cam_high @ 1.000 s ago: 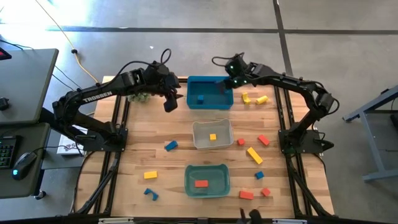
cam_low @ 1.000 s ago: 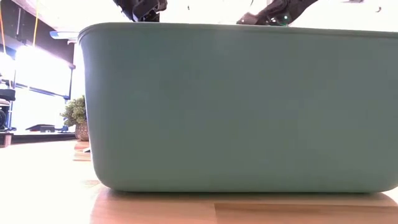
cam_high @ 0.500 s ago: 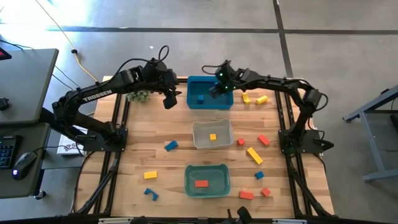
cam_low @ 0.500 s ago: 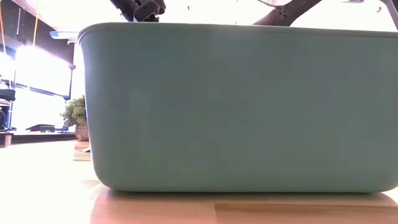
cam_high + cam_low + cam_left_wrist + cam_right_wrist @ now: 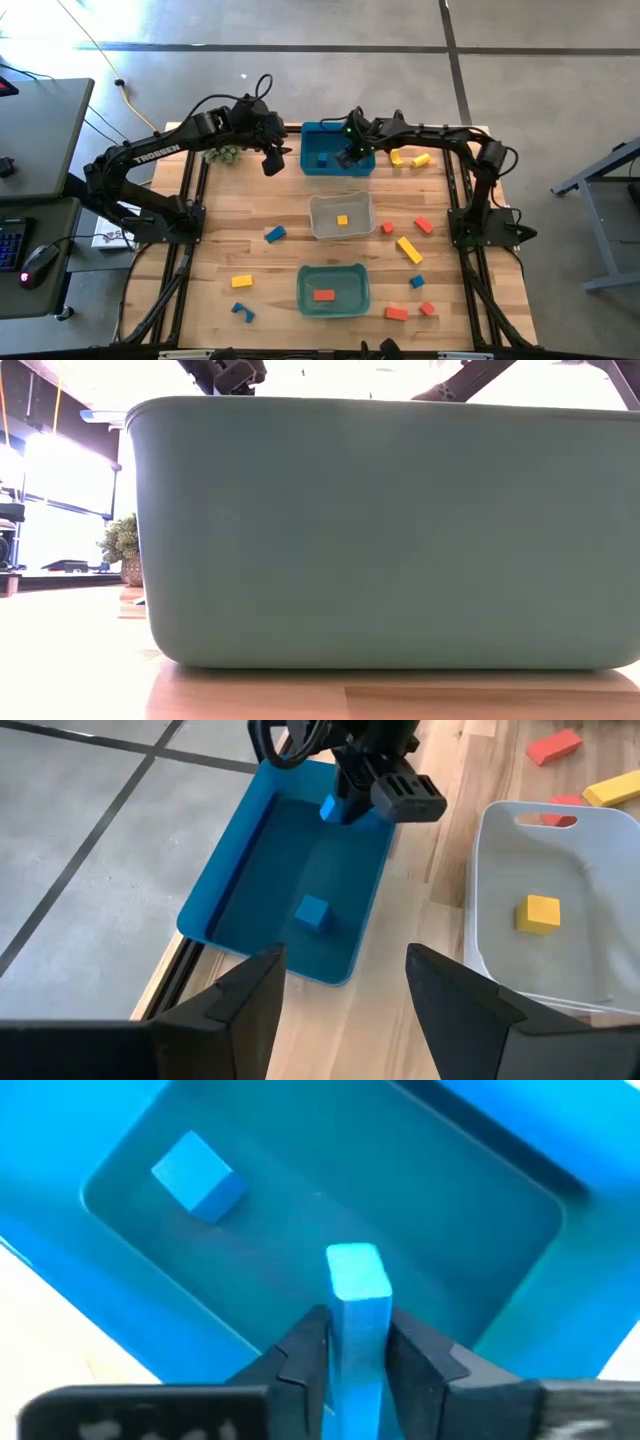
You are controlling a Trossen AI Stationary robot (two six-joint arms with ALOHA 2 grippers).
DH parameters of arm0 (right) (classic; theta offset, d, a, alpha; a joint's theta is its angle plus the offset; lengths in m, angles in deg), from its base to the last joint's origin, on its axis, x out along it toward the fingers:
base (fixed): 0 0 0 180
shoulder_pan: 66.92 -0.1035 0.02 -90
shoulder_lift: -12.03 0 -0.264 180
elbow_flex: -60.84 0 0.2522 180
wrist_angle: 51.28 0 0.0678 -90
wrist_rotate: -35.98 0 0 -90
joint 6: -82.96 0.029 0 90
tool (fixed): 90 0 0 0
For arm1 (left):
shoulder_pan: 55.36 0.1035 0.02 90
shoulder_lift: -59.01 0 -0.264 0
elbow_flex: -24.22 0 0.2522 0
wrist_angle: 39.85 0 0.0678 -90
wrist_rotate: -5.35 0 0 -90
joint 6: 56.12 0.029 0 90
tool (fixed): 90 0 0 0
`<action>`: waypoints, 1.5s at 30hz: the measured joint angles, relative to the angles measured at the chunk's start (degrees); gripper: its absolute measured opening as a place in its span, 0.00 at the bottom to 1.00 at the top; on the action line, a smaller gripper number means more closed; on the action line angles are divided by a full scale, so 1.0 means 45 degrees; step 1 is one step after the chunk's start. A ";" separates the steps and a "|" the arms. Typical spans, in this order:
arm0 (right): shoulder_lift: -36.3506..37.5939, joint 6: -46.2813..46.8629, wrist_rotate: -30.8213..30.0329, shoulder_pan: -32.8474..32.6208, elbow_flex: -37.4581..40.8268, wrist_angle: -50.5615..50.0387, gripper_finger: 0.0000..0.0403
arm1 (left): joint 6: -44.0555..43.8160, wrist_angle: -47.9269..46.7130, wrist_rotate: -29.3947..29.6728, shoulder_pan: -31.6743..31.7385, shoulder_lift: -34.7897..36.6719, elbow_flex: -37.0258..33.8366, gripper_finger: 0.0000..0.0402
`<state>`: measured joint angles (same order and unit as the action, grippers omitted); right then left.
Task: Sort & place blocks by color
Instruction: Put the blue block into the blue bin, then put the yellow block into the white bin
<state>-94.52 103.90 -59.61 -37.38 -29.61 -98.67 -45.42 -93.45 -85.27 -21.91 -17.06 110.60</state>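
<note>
Your right gripper (image 5: 358,1342) is clamped on a small blue bar block (image 5: 357,1295) and hangs over the blue plastic bin (image 5: 338,167) at the far edge of the wooden tabletop (image 5: 270,265); the bar looks ready to drop in.

Sorted so far, as far as you can see: one blue cube (image 5: 313,912) lies in the blue bin, one yellow cube (image 5: 342,220) in the clear white bin (image 5: 341,235), and one red block (image 5: 323,295) in the green bin (image 5: 333,308).

Most of the work is left. Loose on the tabletop are a blue block (image 5: 275,234), a yellow block (image 5: 242,282), another blue piece (image 5: 241,311), two yellow blocks (image 5: 409,158) beside the blue bin, and a scatter of red, yellow and blue blocks (image 5: 410,270) on the right.

Your left gripper (image 5: 272,163) waits with fingers spread, just left of the blue bin.
</note>
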 joint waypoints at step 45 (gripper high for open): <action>0.3773 0.5171 0.1003 -0.6943 -0.0029 -0.8522 0.31 | -0.0340 -0.0001 -0.0044 -0.0005 0.0000 0.0000 0.49</action>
<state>-77.54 127.17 -55.10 -68.63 -29.74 -137.02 -46.95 -93.45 -85.47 -21.93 -17.06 110.60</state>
